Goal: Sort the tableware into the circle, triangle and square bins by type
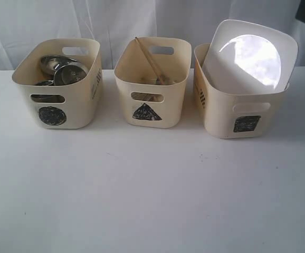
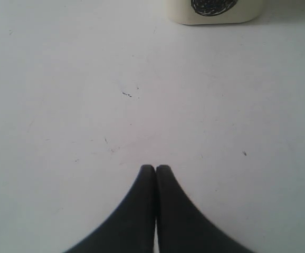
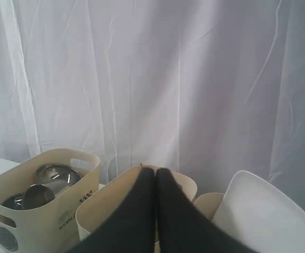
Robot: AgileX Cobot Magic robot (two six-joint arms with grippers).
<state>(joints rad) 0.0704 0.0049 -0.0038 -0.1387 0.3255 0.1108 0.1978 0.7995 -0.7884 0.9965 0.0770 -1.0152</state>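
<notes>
- Left gripper (image 2: 155,167) hovers low over the bare white table (image 2: 63,105), jaws pressed together with nothing between them. The circle bin (image 2: 216,13) sits well ahead of it.
- The right gripper (image 3: 155,171) is likewise closed and empty, held up facing the three bins.
- In the exterior view the circle bin holds steel bowls and cups (image 1: 68,71).
- The triangle bin (image 1: 171,100) holds the wooden chopsticks (image 1: 150,60), leaning up to its rim. Other pieces at its bottom are too dim to name.
- The square bin (image 1: 221,113) carries the large white plate (image 1: 253,58), tilted and standing above the rim.
- No tableware lies loose on the table, so the sorting looks finished.
- What seems left is a clean withdrawal. The right arm should keep clear of the plate's raised edge, since a brush could tip it out.
</notes>
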